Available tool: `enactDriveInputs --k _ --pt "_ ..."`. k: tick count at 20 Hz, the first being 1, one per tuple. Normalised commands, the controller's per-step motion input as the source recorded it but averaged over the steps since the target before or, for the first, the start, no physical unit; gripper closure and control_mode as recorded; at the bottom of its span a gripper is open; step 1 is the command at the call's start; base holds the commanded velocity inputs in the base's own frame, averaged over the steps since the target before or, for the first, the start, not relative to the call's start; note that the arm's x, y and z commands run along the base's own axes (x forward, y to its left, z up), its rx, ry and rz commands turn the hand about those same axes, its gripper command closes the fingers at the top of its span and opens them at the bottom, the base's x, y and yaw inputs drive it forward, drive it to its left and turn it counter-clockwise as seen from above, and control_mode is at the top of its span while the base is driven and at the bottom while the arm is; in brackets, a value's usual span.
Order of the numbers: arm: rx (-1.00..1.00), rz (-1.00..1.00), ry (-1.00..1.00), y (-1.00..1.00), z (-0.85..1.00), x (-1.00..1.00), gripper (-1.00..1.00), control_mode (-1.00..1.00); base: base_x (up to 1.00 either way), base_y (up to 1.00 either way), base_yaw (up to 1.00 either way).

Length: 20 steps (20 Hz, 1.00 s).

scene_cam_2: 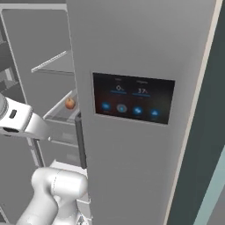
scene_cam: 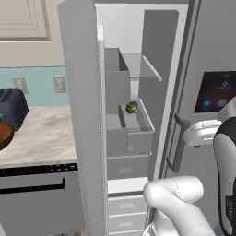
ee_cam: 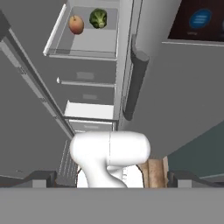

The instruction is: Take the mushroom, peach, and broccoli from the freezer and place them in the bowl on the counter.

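Note:
The freezer (scene_cam: 138, 69) stands open, its grey door (scene_cam: 83, 115) swung out to the left. The dark green broccoli (ee_cam: 98, 18) and the orange-red peach (ee_cam: 76, 24) lie side by side in a clear bin at mid height; the broccoli (scene_cam: 132, 108) shows from the left and the peach (scene_cam_2: 70, 103) from the right. The mushroom is hidden. At the far left, the reddish-brown bowl (scene_cam: 3, 133) sits on the beige counter (scene_cam: 46, 133), cut by the frame edge. My gripper (ee_cam: 112, 178) is open and empty, well back from the bin and above it, in front of the freezer.
A dark blue-grey toaster (scene_cam: 11, 108) stands behind the bowl. The wider grey door with its dark dispenser panel (scene_cam_2: 132, 99) and a vertical handle (ee_cam: 133, 83) flanks the freezer on the right. Closed drawers (scene_cam: 126, 166) sit below the bin.

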Motion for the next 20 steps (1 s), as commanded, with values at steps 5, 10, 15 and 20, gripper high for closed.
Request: enactDriveInputs --k 5,10,15,20 --pt "0.0 0.0 0.0 0.0 0.0 0.0 -1.0 1.0 0.13 0.37 -0.02" --pt "0.0 0.0 0.0 0.0 0.0 0.0 -1.0 1.0 0.17 0.34 -0.06" --pt "0.0 0.0 0.0 0.0 0.0 0.0 -1.0 1.0 0.14 0.33 -0.11" --pt "0.0 0.0 0.0 0.0 0.0 0.0 -1.0 1.0 0.13 0.36 -0.14"
